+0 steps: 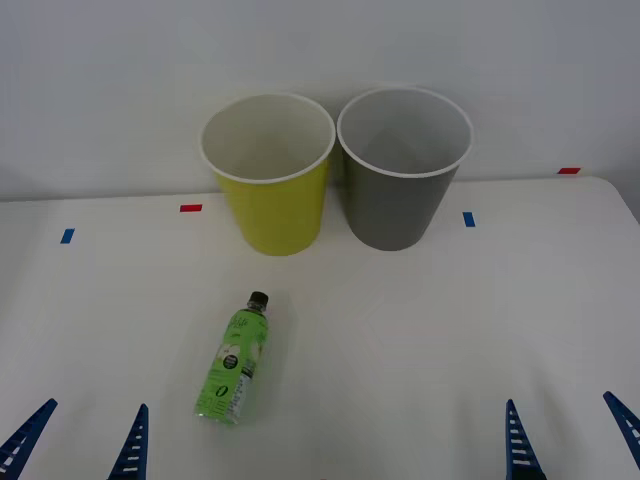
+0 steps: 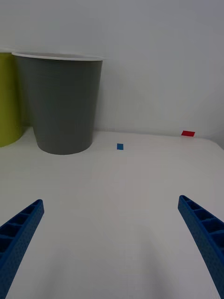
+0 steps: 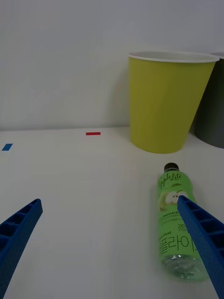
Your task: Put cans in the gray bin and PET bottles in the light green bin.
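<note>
A small PET bottle with a bright green label and black cap lies on its side on the white table, cap toward the bins. Behind it stand the light green bin and, to its right, the gray bin, both upright and holding nothing I can see. My left gripper is open at the near left edge, just left of the bottle; one finger overlaps the bottle's side in the left wrist view. My right gripper is open at the near right, well short of the gray bin. No cans are in view.
Small red tape marks and blue tape marks lie on the table near the back. A pale wall rises right behind the bins. The table's right edge runs close to the right gripper's side.
</note>
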Controlling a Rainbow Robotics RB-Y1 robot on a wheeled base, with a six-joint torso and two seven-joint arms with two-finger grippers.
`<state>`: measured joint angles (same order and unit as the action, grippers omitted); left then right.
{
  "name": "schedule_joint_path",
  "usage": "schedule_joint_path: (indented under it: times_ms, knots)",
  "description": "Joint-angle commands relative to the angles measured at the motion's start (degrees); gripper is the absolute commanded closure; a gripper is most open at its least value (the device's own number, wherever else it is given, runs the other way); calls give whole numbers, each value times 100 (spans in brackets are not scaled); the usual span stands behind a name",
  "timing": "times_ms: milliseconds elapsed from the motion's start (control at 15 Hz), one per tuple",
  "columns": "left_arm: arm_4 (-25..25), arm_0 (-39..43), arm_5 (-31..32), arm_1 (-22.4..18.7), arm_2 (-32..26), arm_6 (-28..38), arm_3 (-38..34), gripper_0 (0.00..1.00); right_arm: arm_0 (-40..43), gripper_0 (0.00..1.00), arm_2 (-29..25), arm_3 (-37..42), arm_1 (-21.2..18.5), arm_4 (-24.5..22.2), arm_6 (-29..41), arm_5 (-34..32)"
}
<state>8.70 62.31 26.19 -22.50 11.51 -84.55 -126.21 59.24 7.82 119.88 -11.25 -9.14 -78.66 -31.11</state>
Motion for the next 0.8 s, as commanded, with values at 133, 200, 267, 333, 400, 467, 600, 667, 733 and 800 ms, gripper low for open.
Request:
schedule_joint_path:
  times_ms: [133,200,267,333,400,467,600,667,733,800]
  knots:
    - [0,0,0,0,0,0,0,0,0,0,0,0,0,0,0,0]
    - [0,0,0,0,0,0,0,0,0,0,0,0,0,0,0,0]
    - [0,0,0,0,0,0,0,0,0,0,0,0,0,0,0,0]
    - [0,0,0,0,0,0,0,0,0,0,0,0,0,0,0,0]
    - [0,0,0,0,0,0,0,0,0,0,0,0,0,0,0,0]
    - [0,0,0,0,0,0,0,0,0,0,0,0,0,0,0,0]
    - [0,0,0,0,0,0,0,0,0,0,0,0,0,0,0,0]
    - [0,0,0,0,0,0,0,0,0,0,0,0,0,0,0,0]
    - [0,0,0,0,0,0,0,0,0,0,0,0,0,0,0,0]
    - [0,0,0,0,0,0,0,0,0,0,0,0,0,0,0,0]
